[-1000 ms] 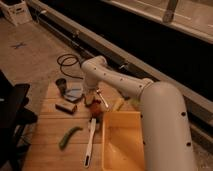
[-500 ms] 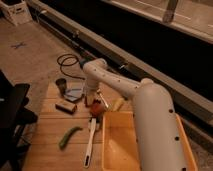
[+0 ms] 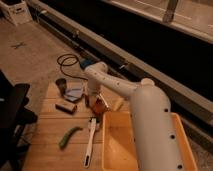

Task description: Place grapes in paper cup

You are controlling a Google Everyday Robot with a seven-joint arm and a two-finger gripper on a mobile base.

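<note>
A white robot arm [image 3: 107, 82] bends down to the wooden slat counter [image 3: 50, 125]. Its gripper [image 3: 95, 101] is low over the middle of the counter, right next to a round orange-red fruit [image 3: 100, 106]. The jaws are about half open and closing, but I cannot tell if they hold anything. The bunch of dark grapes and the whitish paper cup cannot be made out, because the arm hides that spot. A small dark grey cup [image 3: 61, 85] stands near the far left corner. A long green vegetable [image 3: 69, 136] and a long white tool [image 3: 90, 142] lie closer, beside a big yellow bin [image 3: 115, 150].
</note>
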